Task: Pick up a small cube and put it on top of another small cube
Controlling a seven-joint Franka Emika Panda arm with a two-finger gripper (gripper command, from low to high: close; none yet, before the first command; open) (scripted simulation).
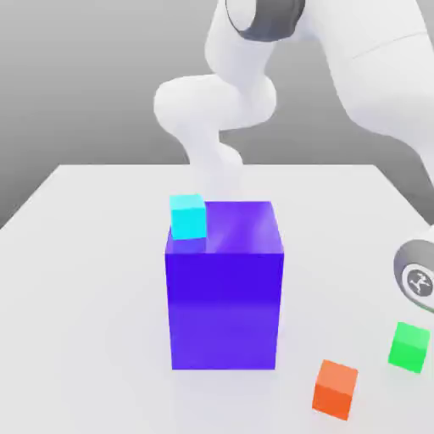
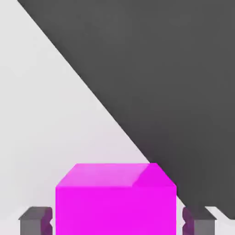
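Between the pincer's (image 2: 114, 220) fingers (image 2: 34, 222) the magenta cube (image 2: 115, 202) sits, not clamped; no writing shows.

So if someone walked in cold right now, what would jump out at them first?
Probably the big purple block mid-table, with a cyan cube at its top corner on the exterior view's left. Next, the magenta cube in the hand view, with the gripper open around it. The green cube and orange cube sit near the table's front, on the exterior view's right.
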